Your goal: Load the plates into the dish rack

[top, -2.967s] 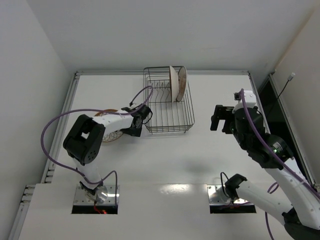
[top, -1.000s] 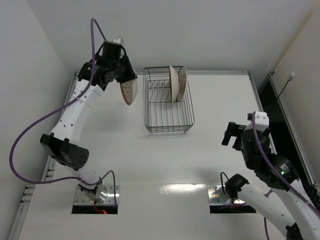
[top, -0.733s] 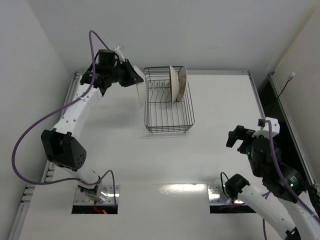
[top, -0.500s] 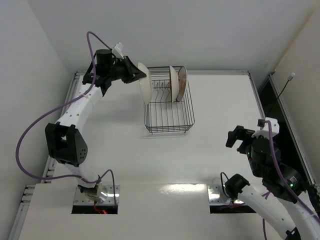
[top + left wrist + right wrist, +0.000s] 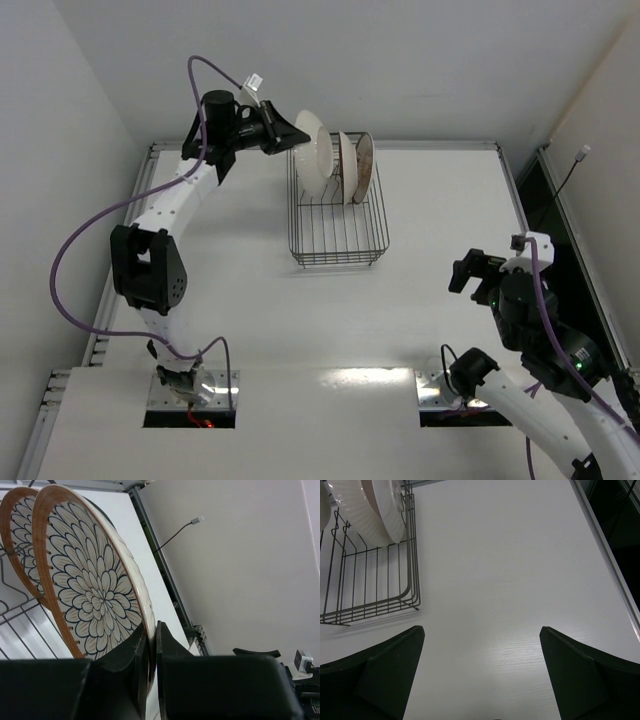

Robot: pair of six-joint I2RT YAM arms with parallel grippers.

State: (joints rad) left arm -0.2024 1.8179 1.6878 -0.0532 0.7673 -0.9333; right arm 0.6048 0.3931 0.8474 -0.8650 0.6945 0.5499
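Observation:
My left gripper (image 5: 293, 132) is shut on the rim of a brown-rimmed floral plate (image 5: 312, 156), holding it on edge over the far left part of the black wire dish rack (image 5: 338, 235). In the left wrist view the fingers (image 5: 170, 650) pinch that plate (image 5: 95, 585) at its lower rim. A second floral plate (image 5: 17, 530) stands just behind it. Two plates (image 5: 347, 168) (image 5: 365, 164) stand upright in the rack's far end, and their pale backs (image 5: 375, 507) show in the right wrist view. My right gripper (image 5: 470, 272) hangs open over bare table, right of the rack.
Rack wires (image 5: 375, 595) show in the upper left of the right wrist view. A raised rail (image 5: 520, 190) runs along the table's right edge, with a dark gap beyond it. A purple cable (image 5: 100, 230) loops off the left arm.
The left arm has swung the plate rightwards from left of the rack to over its far end, beside the two standing plates. The right arm has drawn back slightly towards its base.

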